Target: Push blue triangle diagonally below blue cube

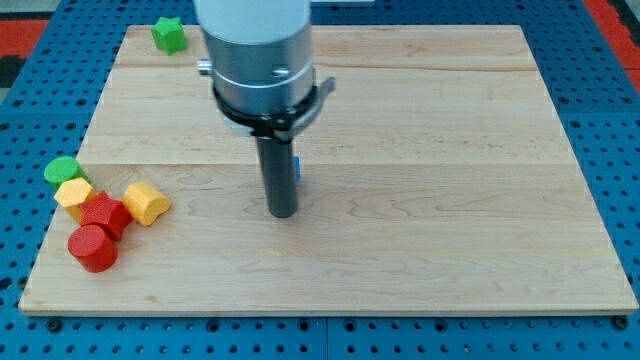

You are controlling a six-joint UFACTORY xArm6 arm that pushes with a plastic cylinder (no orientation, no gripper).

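Arm has no gripper, so nothing is held or clamped; it ends in a plain rod. My tip (283, 213) is seen resting on the board (420, 150) near its middle, somewhat toward the view's left.

Of the task's blocks, only a thin blue sliver (297, 168) is made out, showing at the right edge of the rod, just above the tip and toward the view's top. It is probably part of the blue triangle or the blue cube, but which of the two cannot be told: the rod and the grey arm housing (256, 50) cover nearly all of it. The other blue block is not seen at all; it may be hidden behind the housing. Whether the tip touches the blue piece cannot be judged.

Handling, as a judgement: the block is expected to be small, light and rigid, sliding easily on smooth wood. A triangular piece is likely to pivot if pushed off-centre or on a corner, so contact is best made square on a flat face, in line with its middle.

Other blocks noted, all well apart from the tip:
- green star-like block (169, 34) by the top-left corner of the board.
- cluster at the left edge, toward the bottom-left corner: green block (60, 170), yellow block (73, 192), red block (104, 213), second yellow block (146, 202), red cylinder (92, 248). Several are touching.

The top of the arm is cut off by the view's upper edge.
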